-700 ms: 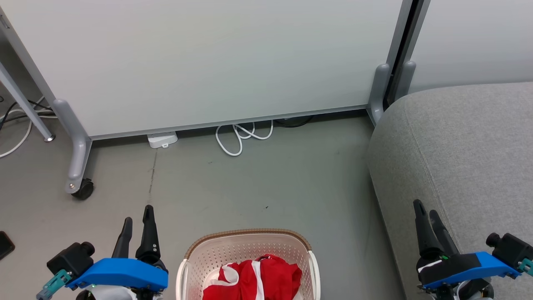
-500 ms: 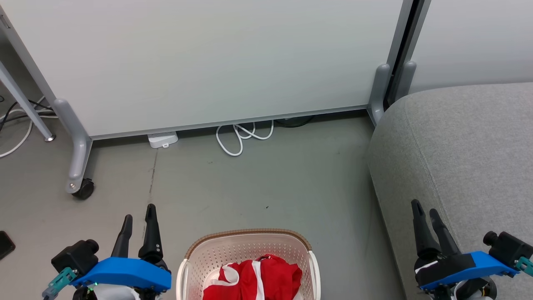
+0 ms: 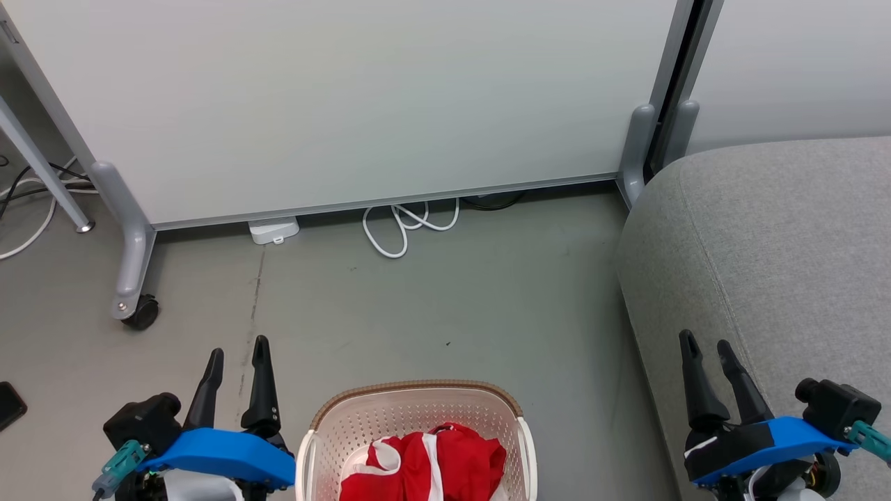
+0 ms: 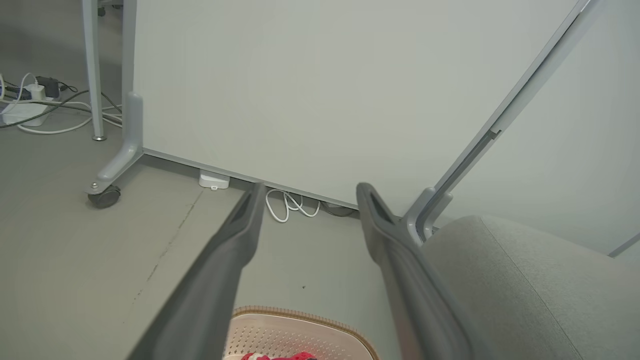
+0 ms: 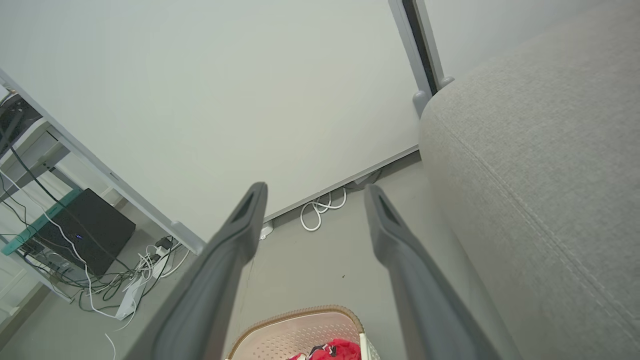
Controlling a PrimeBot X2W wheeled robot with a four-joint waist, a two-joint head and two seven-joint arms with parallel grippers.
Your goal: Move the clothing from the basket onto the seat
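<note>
Over the last half second the left gripper (image 3: 239, 346) and right gripper (image 3: 705, 339), both empty with fingers spread, have edged inward toward the cream-white perforated plastic laundry basket (image 3: 418, 386), so the reach looks to be only beginning. The bright red, white-striped clothing (image 3: 431, 463) lies bunched inside the basket, beside the large light-grey fabric sofa (image 3: 779, 229).

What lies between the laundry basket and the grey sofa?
Only bare grey floor. The head view shows an open strip between the basket and the sofa, which stand apart.
</note>
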